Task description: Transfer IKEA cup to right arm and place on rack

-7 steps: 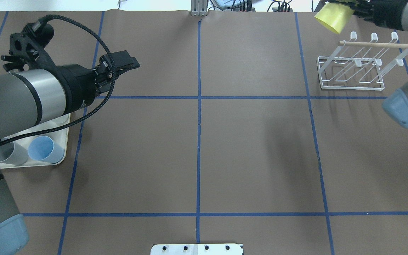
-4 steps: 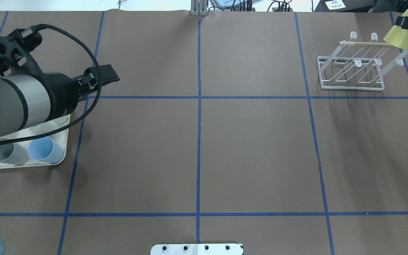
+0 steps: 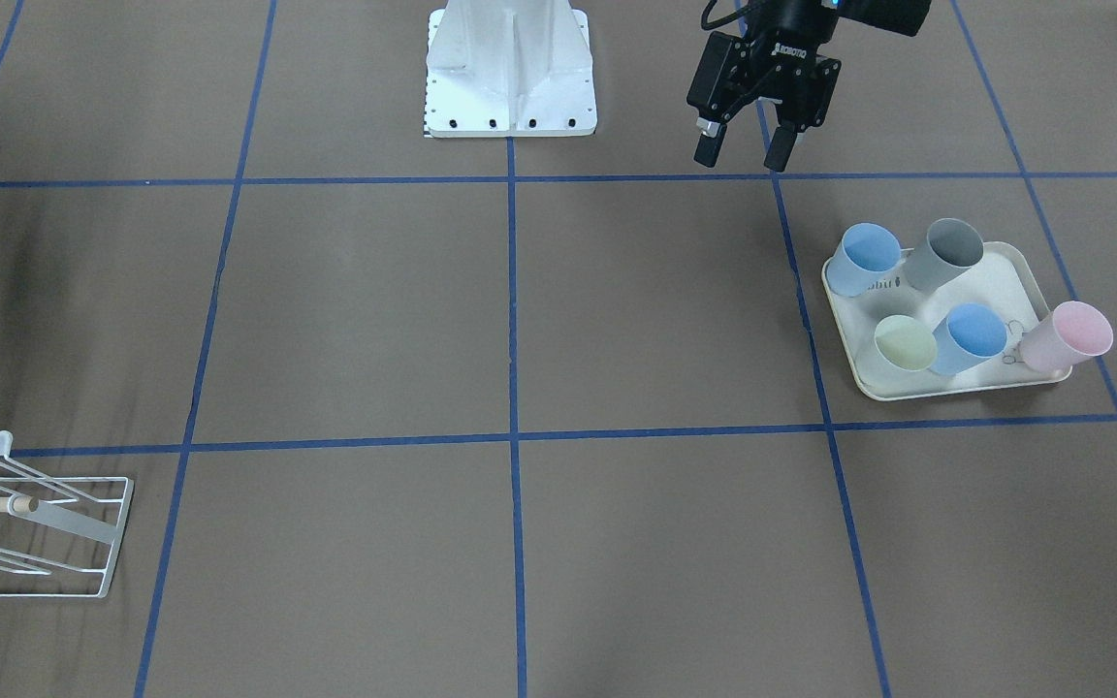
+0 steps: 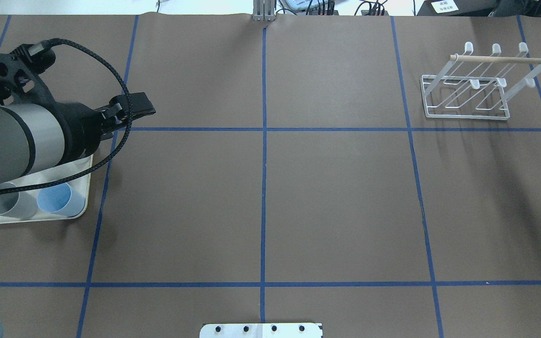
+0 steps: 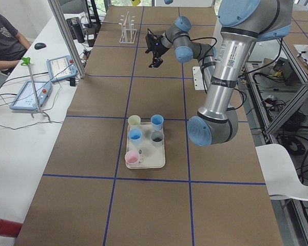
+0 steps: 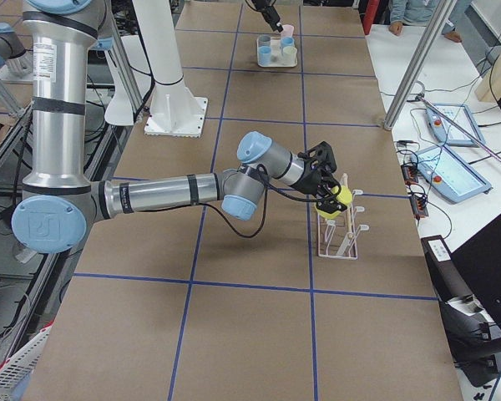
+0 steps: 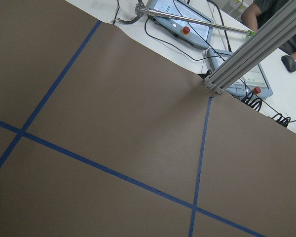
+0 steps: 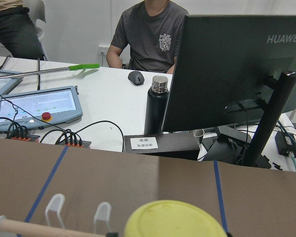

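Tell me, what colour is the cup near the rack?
Yellow. The cup shows best in the right wrist view.

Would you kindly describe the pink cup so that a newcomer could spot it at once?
On the brown table, find the cream tray holding five cups. The pink cup stands at the corner farthest from the robot's base. It is the only pink one; the others are blue, grey and pale yellow.

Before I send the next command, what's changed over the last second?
The yellow cup was carried right, past the rack's right end, nearly out of the overhead view. The left claw, open, drew back toward the tray. Rack and tray cups stayed put.
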You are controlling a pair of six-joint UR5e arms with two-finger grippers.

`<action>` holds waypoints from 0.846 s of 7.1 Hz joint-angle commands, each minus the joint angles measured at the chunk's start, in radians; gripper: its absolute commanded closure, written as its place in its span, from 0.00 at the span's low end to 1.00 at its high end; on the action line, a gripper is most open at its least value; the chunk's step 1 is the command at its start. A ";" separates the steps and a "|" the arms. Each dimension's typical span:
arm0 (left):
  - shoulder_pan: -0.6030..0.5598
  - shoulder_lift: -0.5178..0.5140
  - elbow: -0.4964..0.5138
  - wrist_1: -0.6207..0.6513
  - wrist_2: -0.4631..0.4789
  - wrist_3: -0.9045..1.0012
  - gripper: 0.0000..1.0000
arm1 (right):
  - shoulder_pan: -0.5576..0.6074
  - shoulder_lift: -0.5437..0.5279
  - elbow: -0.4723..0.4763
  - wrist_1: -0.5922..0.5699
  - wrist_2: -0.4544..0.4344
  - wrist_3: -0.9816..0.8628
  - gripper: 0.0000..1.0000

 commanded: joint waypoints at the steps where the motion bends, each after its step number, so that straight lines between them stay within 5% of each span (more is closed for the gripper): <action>1: 0.001 0.000 0.002 0.000 -0.010 0.000 0.00 | -0.055 0.004 -0.020 0.004 -0.055 -0.017 1.00; 6: 0.001 0.002 0.003 0.000 -0.024 0.000 0.00 | -0.099 0.016 -0.080 0.006 -0.101 -0.070 1.00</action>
